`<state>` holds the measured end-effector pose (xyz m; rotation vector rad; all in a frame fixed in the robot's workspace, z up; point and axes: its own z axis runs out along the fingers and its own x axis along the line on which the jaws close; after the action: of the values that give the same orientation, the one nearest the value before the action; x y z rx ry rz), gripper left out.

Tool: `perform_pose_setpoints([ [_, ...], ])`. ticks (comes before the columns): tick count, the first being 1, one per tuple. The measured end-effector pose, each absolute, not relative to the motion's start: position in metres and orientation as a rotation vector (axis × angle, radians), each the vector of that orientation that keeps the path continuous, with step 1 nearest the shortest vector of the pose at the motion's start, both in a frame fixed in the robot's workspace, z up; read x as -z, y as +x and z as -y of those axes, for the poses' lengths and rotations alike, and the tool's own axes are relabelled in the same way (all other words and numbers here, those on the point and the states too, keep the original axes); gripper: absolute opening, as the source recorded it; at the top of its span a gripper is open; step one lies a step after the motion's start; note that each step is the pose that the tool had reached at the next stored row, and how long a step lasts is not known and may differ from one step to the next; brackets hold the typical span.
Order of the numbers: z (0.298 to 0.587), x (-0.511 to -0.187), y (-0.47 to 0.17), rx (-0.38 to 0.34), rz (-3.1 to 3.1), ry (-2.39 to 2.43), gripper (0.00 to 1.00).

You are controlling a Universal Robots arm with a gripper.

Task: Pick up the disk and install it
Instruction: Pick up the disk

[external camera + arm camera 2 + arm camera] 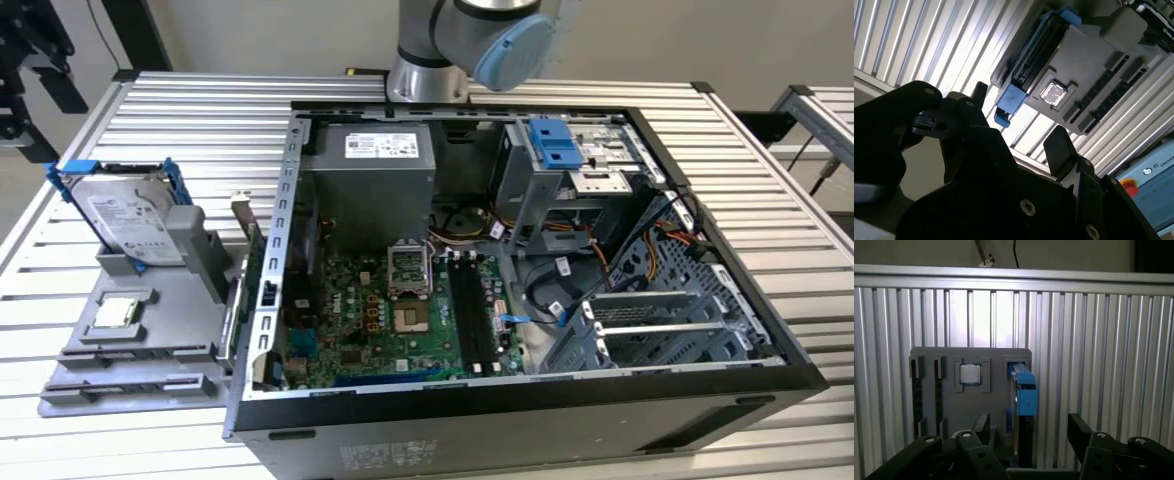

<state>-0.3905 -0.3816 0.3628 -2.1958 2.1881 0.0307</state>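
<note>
Nearest to us in the first wrist view is the gripper (1029, 432), its jaws spread wide and pinching nothing. Beyond its dark fingers (1080, 432) we see the disk (1023, 396), standing on edge in its blue frame. It lines up with the gap between the fingers but is apart from them. It sits in a slot of a grey holder (970, 410), just beside a small square chip (970, 374) that lies flat in its own recess. The holder rests on the ribbed metal table (1104, 355). In the exterior view the open computer case (534, 420) is nearest us. The holder with the upright disk (127, 215) lies at the exterior view's left, just beside the case. The arm (467, 40) rises at the far edge, behind the case.
</note>
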Motion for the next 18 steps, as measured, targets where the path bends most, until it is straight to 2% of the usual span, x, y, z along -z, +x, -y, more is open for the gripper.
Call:
perform_pose_setpoints([
  [18, 0.382, -0.331, -0.397, -0.035, -2.19, -2.198, 1.0],
])
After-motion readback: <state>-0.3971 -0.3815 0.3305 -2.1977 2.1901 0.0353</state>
